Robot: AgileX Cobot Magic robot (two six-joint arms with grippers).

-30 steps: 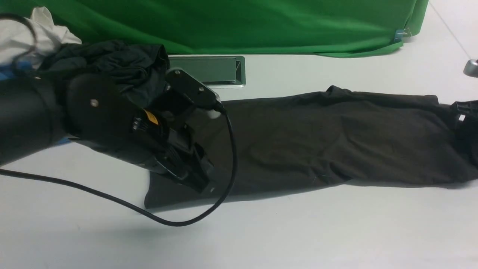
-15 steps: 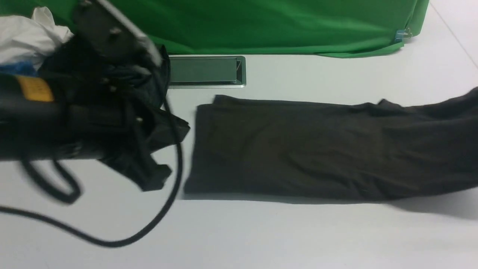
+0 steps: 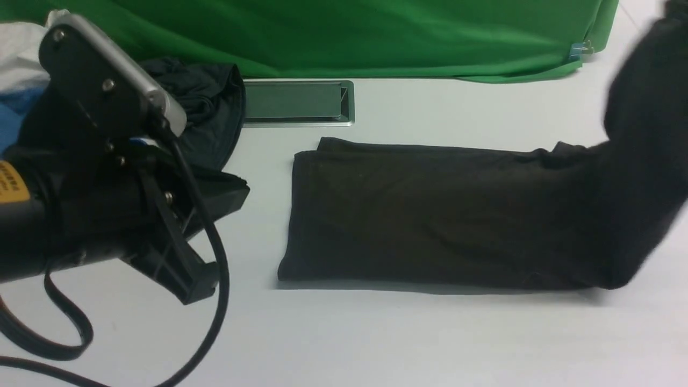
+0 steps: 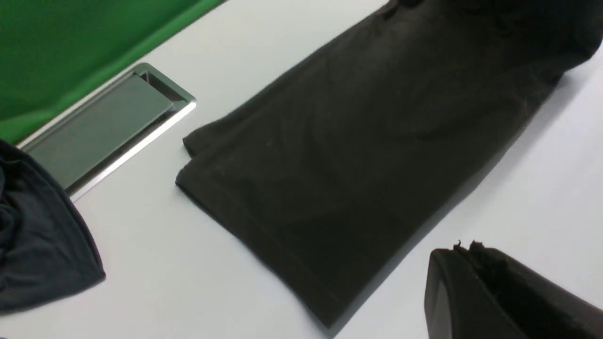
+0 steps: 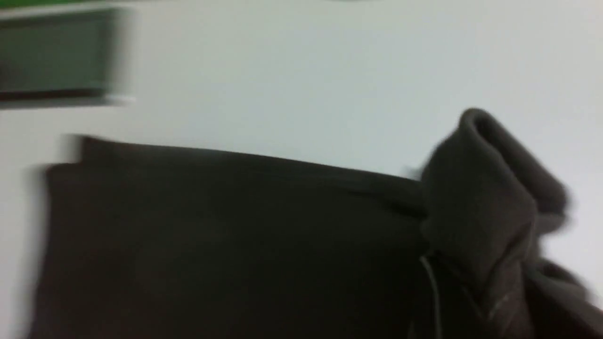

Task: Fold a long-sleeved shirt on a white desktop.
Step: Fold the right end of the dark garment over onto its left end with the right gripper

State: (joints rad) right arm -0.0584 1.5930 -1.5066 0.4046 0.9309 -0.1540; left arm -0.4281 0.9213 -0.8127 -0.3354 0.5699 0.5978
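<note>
The long-sleeved shirt (image 3: 430, 215), already narrowed to a long band, lies across the middle of the white desktop (image 3: 376, 338). Its left end, covered by the left gripper (image 3: 199, 252) a second ago, has slid rightward and now lies flat and square, just short of the silver-framed hatch (image 3: 295, 102). Its right end, flat a second ago, is now raised off the table toward the right edge and blurred with motion; the right gripper is hidden, so its state cannot be told, though the lift suggests a hold. Judgement: the crosswise fold is beginning. The left gripper has withdrawn toward the left edge, holding nothing; whether its jaws stand apart cannot be told. A smaller dark garment (image 3: 209, 107) sits at the far left by the green backdrop (image 3: 376, 37), touching it and a white cloth. A trailing cable (image 3: 215, 301) loops near the left end; a possible snag.
</note>
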